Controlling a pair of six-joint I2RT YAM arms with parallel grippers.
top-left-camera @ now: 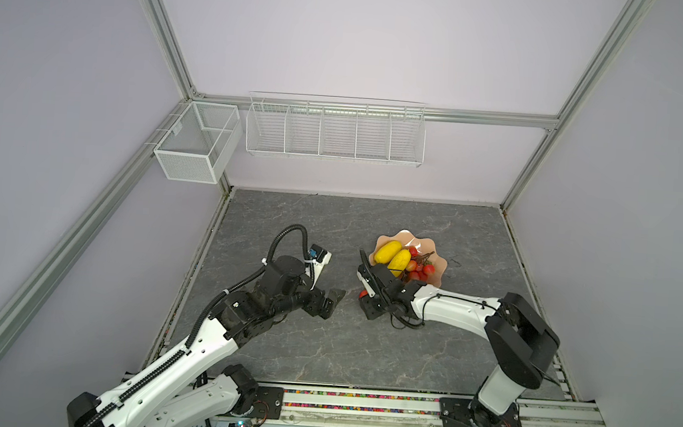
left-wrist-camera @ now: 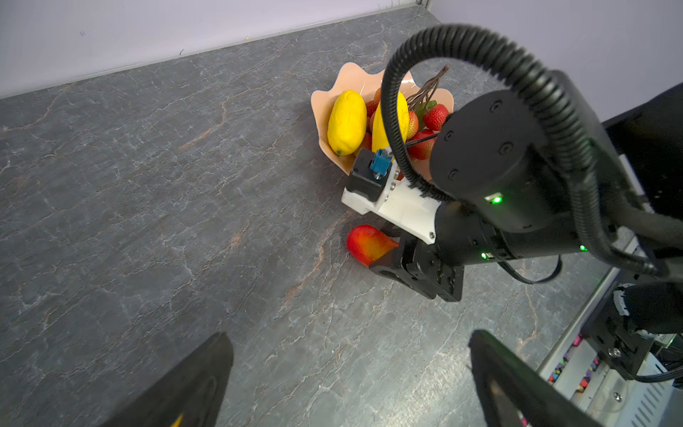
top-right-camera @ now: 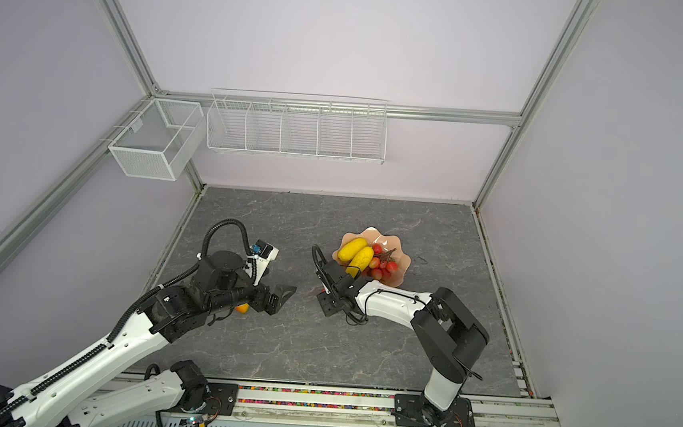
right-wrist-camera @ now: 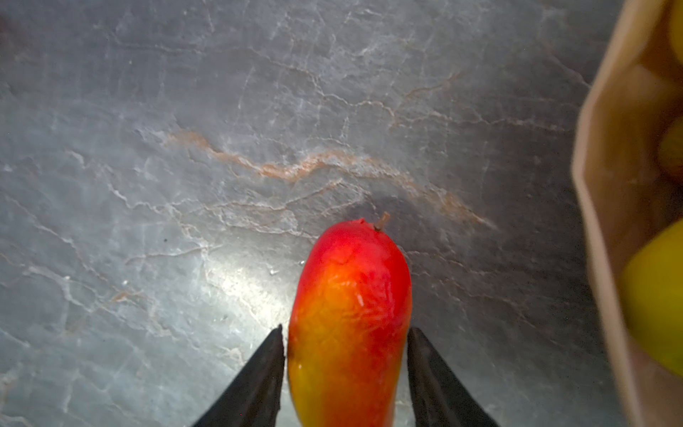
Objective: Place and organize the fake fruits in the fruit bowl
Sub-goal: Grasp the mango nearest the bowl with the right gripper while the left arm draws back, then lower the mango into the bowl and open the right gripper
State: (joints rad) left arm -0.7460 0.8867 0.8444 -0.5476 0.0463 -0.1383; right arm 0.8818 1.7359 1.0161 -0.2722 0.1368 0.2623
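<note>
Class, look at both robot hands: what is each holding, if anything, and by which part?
The right hand grips the mango-shaped fruit across its sides, toward the end away from the stem. The left hand is open and empty.

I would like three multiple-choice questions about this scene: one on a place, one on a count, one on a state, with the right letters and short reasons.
1. Where is the mango that the right hand holds? A in a wire basket; B on the table beside the bowl; C on the left arm.
2. How many yellow fruits lie in the bowl? A none; B five; C two.
3. How is the left hand? A open, empty; B shut on grapes; C shut on a mango.

B: it lies on the stone top, outside the rim.
C: two lie side by side.
A: it stands wide open with nothing in it.
</note>
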